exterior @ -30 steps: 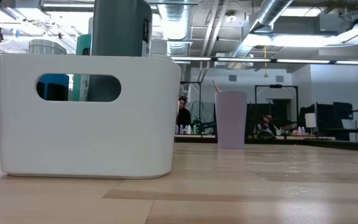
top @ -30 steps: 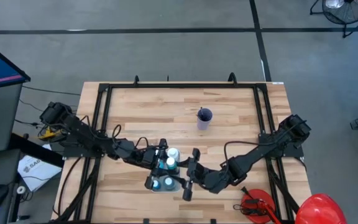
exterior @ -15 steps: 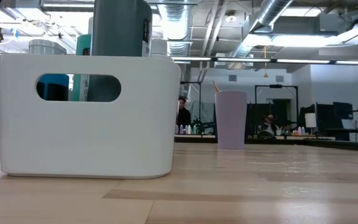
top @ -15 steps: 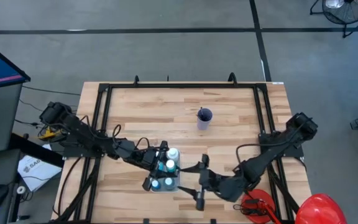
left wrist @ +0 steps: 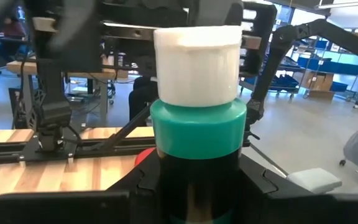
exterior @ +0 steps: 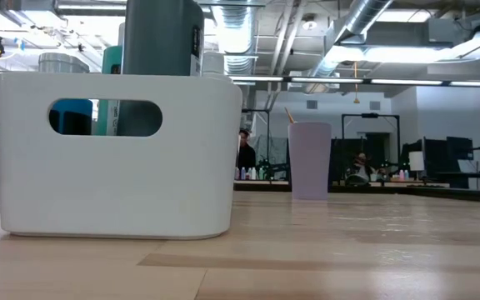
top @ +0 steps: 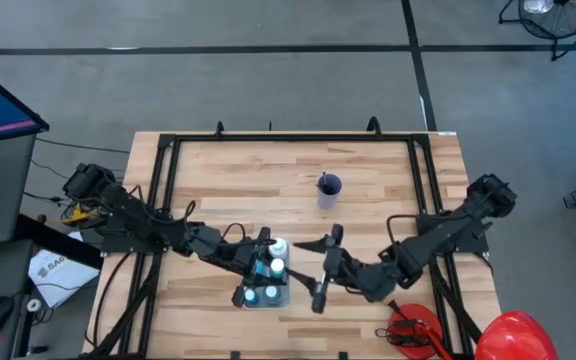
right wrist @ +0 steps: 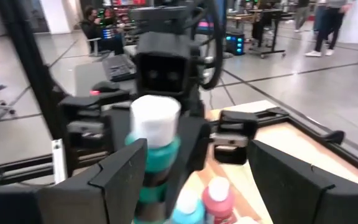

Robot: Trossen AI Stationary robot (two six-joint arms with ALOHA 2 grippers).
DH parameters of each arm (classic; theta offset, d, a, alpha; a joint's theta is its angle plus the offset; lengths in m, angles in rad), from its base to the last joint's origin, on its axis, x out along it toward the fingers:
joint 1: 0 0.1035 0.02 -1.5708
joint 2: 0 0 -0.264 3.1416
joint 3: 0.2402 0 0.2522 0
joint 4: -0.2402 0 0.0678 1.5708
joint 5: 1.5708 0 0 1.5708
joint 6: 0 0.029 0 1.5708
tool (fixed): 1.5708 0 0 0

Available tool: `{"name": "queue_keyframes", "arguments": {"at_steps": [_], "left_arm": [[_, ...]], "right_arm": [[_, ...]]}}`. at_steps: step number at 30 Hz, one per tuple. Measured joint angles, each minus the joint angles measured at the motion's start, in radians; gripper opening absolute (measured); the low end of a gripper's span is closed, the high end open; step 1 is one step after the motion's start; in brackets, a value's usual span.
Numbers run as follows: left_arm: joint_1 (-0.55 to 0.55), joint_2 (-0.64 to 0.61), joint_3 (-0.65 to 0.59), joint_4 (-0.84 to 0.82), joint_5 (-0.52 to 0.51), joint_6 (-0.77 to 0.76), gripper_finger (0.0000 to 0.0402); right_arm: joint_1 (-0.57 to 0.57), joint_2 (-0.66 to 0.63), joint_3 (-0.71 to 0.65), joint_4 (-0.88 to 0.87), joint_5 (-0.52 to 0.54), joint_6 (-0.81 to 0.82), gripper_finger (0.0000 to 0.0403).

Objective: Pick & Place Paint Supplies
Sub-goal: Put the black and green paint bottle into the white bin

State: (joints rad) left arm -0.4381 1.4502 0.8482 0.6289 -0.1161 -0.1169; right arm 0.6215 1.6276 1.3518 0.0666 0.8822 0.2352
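A white bin [top: 240, 297] [exterior: 115, 167] stands near the table's front edge and holds several white-capped paint bottles, among them a red one [right wrist: 219, 194] and a light blue one [right wrist: 185, 213]. My left gripper [top: 262, 258] [left wrist: 197, 202] reaches in level from the table's left and is shut on a teal bottle [left wrist: 197, 127] [right wrist: 157, 149] with a white cap, above the bin's far end. My right gripper [top: 323, 268] [right wrist: 207, 186] hangs open just right of the bin, facing the bottle, with nothing between its fingers. My left gripper pinches the teal bottle's dark body [left wrist: 197, 180], below its teal shoulder, between its two fingers. The fingers come in level from the table's left. The bottle stands upright, cap up, above the other bottles; its lower end is hidden by the gripper.
A lilac cup [top: 328, 190] [exterior: 309, 160] with a brush in it stands at the middle of the table, toward the far edge. A red tool [top: 413, 330] and a big red rounded thing [top: 513, 335] lie at the front right corner. A black frame [top: 268, 140] runs along the table's edges.
My right gripper has drawn back from the bin's right side, first toward the near right, then up and toward the far edge, and now hangs a hand's width from the bin. My left gripper and the teal bottle have kept their place.
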Motion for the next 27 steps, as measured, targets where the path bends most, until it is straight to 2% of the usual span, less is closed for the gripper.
{"name": "queue_keyframes", "arguments": {"at_steps": [14, 20, 27], "left_arm": [[0.002, 0.000, 0.000, -0.004, -0.003, 0.000, 0.0102], [0.002, 0.000, -0.001, -0.014, -0.003, 0.000, 0.0103], [0.002, 0.000, -0.001, -0.002, -0.002, 0.000, 0.0114]], "right_arm": [[-0.028, 0.000, 0.069, -0.045, -0.031, 0.006, 0.0271], [-0.027, 0.000, 0.071, -0.100, -0.040, 0.109, 0.0273], [-0.018, 0.001, 0.071, -0.102, -0.043, 0.150, 0.0312]]}}
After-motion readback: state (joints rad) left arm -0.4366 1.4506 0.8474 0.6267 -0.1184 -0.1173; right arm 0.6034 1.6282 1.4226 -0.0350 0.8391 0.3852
